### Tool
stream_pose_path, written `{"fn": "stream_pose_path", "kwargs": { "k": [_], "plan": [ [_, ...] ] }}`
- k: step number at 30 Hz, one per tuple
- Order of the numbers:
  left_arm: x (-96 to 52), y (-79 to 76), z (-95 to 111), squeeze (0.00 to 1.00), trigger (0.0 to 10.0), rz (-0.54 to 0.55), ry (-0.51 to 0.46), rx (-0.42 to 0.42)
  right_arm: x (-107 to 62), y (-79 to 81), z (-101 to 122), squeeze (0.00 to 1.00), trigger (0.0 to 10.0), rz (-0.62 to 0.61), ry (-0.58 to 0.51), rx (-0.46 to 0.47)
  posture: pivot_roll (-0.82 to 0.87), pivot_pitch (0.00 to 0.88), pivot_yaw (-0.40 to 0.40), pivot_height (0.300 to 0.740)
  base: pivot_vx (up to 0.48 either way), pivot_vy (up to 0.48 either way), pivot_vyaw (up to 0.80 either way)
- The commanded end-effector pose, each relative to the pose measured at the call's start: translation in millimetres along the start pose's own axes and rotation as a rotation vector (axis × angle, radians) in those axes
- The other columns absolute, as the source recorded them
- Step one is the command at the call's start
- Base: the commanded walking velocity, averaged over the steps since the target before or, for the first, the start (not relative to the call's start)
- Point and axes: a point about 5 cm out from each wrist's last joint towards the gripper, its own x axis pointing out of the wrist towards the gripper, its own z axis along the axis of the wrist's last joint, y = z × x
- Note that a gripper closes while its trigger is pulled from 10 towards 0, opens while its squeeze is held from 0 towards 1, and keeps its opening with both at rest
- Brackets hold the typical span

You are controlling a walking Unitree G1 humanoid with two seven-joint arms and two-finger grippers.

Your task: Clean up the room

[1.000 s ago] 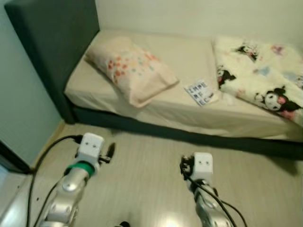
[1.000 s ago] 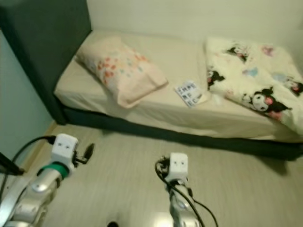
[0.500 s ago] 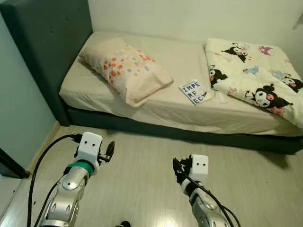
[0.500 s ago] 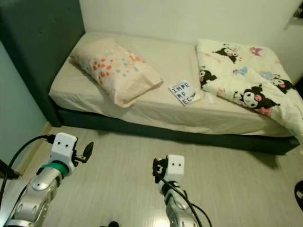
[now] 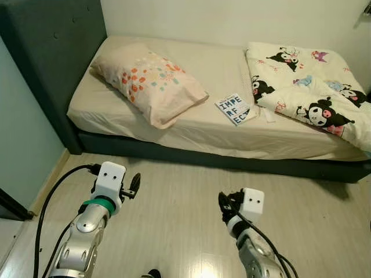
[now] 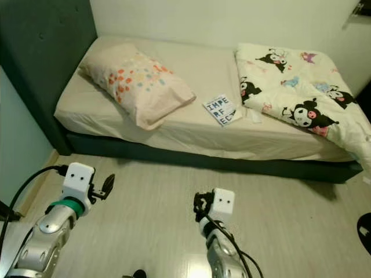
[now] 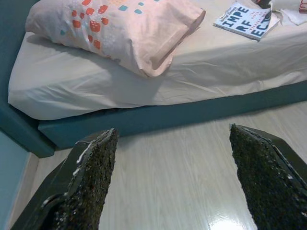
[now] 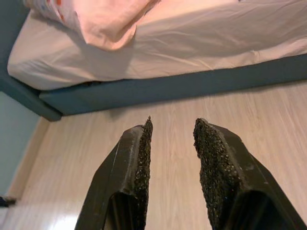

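A bed [image 5: 215, 68] with a beige sheet stands ahead across the wood floor. On it lie a pink pillow [image 5: 148, 81] with coloured spots at the head end, a white book [image 5: 234, 109] with blue letters in the middle, and a crumpled cartoon-print blanket [image 5: 307, 92] on the right. My left gripper [image 5: 133, 186] hovers low over the floor, open wide, with nothing between its fingers [image 7: 93, 167]. My right gripper [image 5: 226, 204] also hangs over the floor, short of the bed. Its fingers [image 8: 140, 148] stand a narrow gap apart, holding nothing.
A tall dark headboard [image 5: 55, 52] closes the bed's left end, with a teal wall [image 5: 23, 150] beside it. The dark bed base [image 5: 191, 155] runs along the floor [image 5: 179, 197]. A black cable [image 5: 55, 191] trails from my left arm. A dark object [image 6: 365, 231] sits at the far right.
The whole picture has shifted and sharpened as the camera moved, so more of the bed's right end shows. Both arms keep about the same pose over the floor.
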Motion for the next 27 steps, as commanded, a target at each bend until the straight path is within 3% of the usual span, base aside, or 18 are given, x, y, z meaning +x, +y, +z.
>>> {"fn": "stream_pose_path", "kwargs": {
  "k": [1,4,5,6,8,18,27],
  "plan": [
    [-0.5,-1.8,-5,0.0,10.0,-0.006,0.023,-0.01,-1.4,-1.8,-3,0.0,10.0,-0.011,0.006,0.025,0.14,0.001,0.044,0.74,0.0,0.0,0.0],
    [-0.3,-1.7,-5,0.0,10.0,-0.003,0.023,-0.011,-1.0,-2.2,-2,0.0,10.0,-0.014,-0.002,0.018,0.14,0.001,0.043,0.74,0.0,0.0,0.0],
    [-0.4,-1.3,-4,0.0,10.0,-0.001,0.015,-0.029,0.0,-2.5,0,0.0,10.0,-0.028,-0.025,-0.056,0.14,0.001,0.043,0.74,0.0,0.0,0.0],
    [-0.4,-1.3,-4,0.0,10.0,-0.001,0.015,-0.029,0.0,-2.5,0,0.0,10.0,-0.028,-0.025,-0.056,0.14,0.001,0.043,0.74,0.0,0.0,0.0],
    [-0.3,0.3,-3,0.0,10.0,0.009,0.008,-0.048,1.1,-1.3,0,0.0,10.0,-0.042,-0.023,-0.161,0.14,0.005,0.044,0.74,0.0,0.0,0.0],
    [-0.5,1.7,-3,0.0,10.0,0.021,0.006,-0.057,1.5,10.2,-7,0.0,10.0,0.071,0.04,-0.171,0.14,0.007,0.041,0.74,0.0,0.0,0.0],
    [-1.8,4.3,-4,0.0,10.0,0.038,0.012,-0.058,1.7,5.9,-7,0.0,10.0,0.029,0.027,-0.203,0.14,0.011,0.04,0.74,0.0,0.0,0.0]
  ]
}}
